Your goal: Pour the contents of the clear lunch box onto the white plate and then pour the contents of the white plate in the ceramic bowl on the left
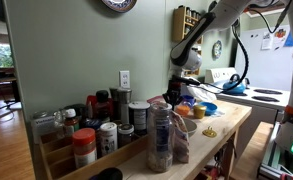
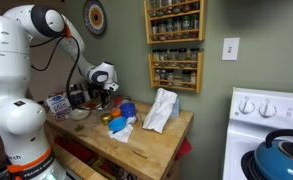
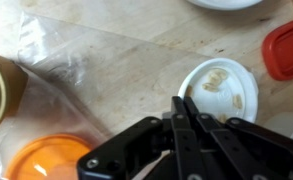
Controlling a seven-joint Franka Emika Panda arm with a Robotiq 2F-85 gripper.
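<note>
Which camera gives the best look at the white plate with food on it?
The wrist view: the white plate is seen close from above, food pieces visible. In both exterior views it is too small to pick out.

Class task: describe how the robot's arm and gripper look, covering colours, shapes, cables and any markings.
The white robot arm has bulky rounded segments with black caps at the joints, and a thin black cable loops alongside it. In the wrist view, the black gripper shows angular matte linkages ending in two slim jaws. No markings are legible.
</note>
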